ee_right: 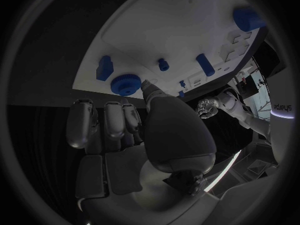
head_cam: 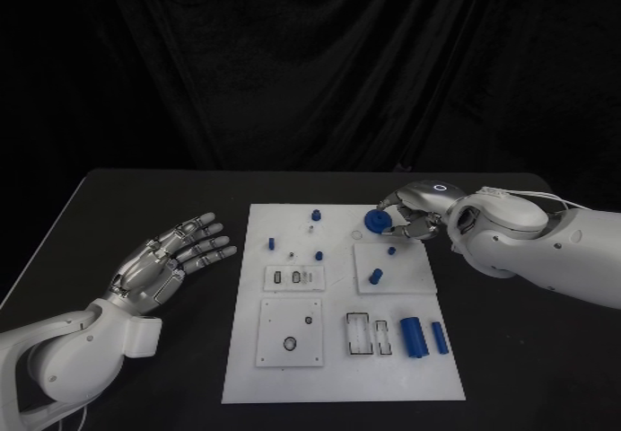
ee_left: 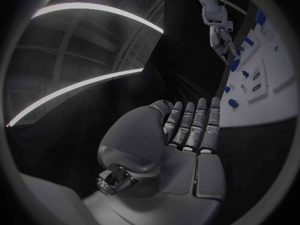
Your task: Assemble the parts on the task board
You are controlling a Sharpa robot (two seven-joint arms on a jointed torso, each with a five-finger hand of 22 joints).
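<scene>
The white task board (head_cam: 336, 382) lies mid-table. A blue knurled disc (head_cam: 377, 222) sits near its far edge. My right hand (head_cam: 415, 215) hovers beside the disc. In the right wrist view the thumb tip of this hand (ee_right: 144, 135) touches the rim of the disc (ee_right: 127, 83), and the index fingertip reaches it too. My left hand (head_cam: 169, 260) hovers palm down to the left of the board, fingers spread and holding nothing; the left wrist view shows this hand (ee_left: 181, 145) the same way. Small blue pegs (head_cam: 273, 242) stand on the board.
Two blue cylinders (head_cam: 413, 337) lie at the board's near right beside a slotted plate (head_cam: 369, 334). A square plate (head_cam: 290, 332) sits at the near left. More pegs (head_cam: 375, 277) stand on a raised plate near the right hand. Black table surrounds the board.
</scene>
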